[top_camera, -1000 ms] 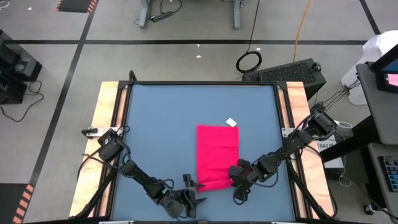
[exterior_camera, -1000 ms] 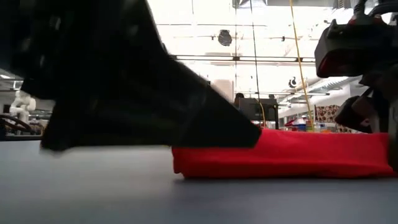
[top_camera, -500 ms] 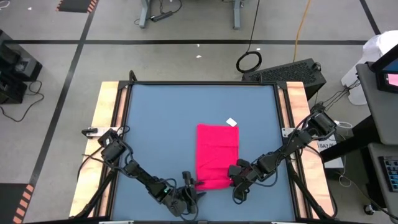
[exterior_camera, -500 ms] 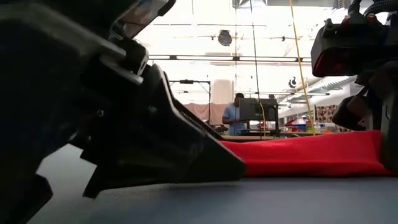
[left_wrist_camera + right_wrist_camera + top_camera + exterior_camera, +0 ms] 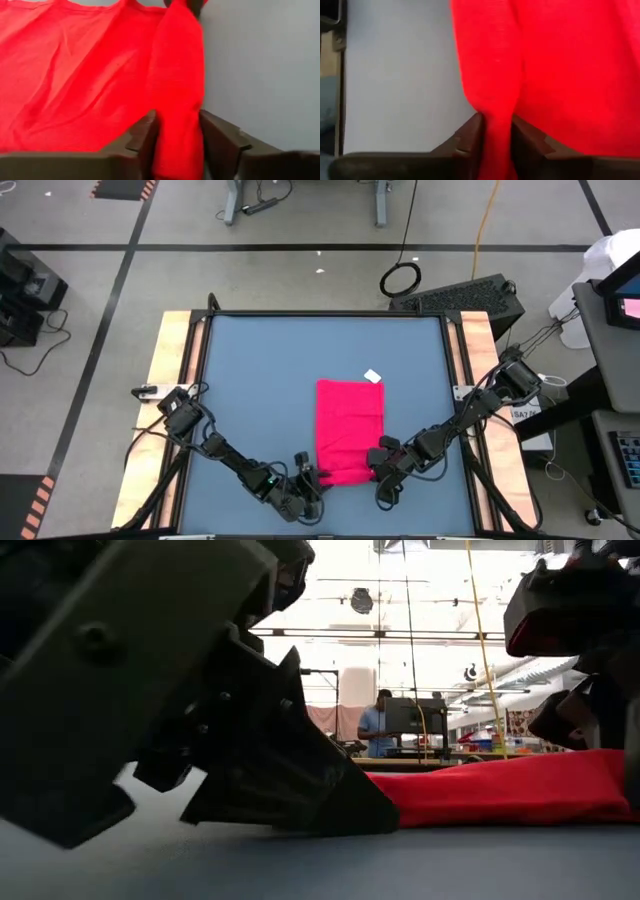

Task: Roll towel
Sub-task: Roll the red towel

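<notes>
- Counter (image 5: 250, 380): blue; the towel (image 5: 350, 425) lies right of centre, its near edge still resting on the surface.
- Left pincer (image 5: 310, 476): has moved in since a second ago and now pinches the towel's near-left corner.
- Right pincer (image 5: 378, 462): pinches the near-right corner as before.
- White tag (image 5: 372, 377) at the far edge; no writing readable.

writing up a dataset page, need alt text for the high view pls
Seen from straight above, a pinkish-red towel lies flat on a blue table, its white tag at the far edge. The left gripper and right gripper each pinch a corner of its near edge.
</notes>
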